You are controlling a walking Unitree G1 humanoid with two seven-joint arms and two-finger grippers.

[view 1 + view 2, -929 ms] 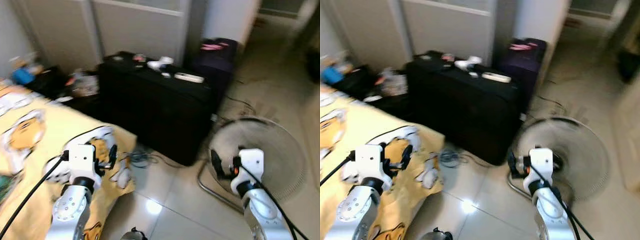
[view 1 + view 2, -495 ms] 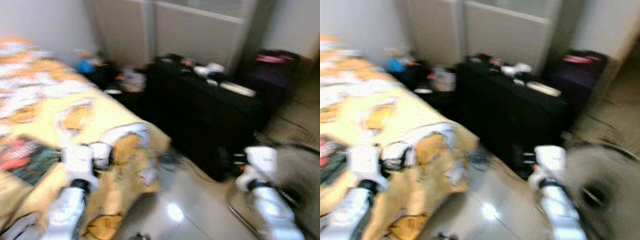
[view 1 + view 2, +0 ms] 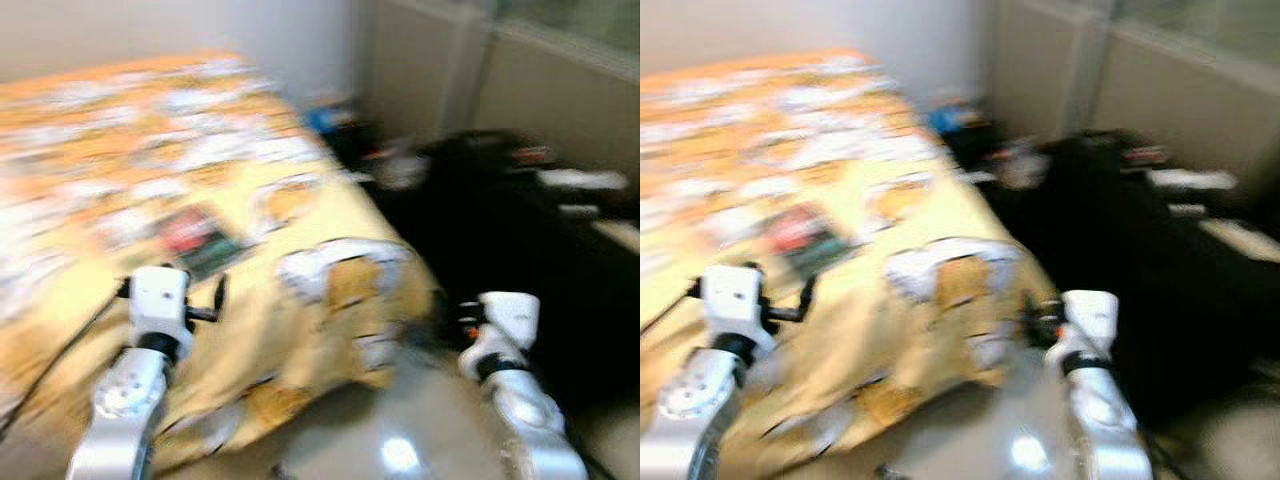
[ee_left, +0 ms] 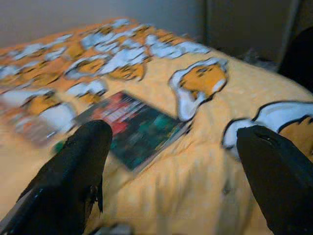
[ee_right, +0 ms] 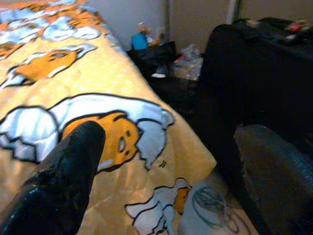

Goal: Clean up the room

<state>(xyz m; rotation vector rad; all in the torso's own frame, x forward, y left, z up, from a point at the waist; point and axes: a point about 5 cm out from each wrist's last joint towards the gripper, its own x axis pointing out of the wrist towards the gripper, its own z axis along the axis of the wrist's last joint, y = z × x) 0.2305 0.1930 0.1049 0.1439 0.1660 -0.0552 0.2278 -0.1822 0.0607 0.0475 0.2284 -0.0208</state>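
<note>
- Since the earlier frames the head camera had swung left, so the fan left view and the yellow bedspread (image 3: 250,250) took up most of the blurred scene.
- Left gripper (image 4: 171,161) hung over the bed, fingers spread wide and holding nothing, short of and well above a dark book (image 4: 134,129) lying flat on the cover.
- Right gripper (image 5: 171,181) hovered near the bed's corner, also wide open and empty, with a black suitcase (image 3: 540,230) beyond and tangled cable (image 5: 210,203) on the floor.
</note>
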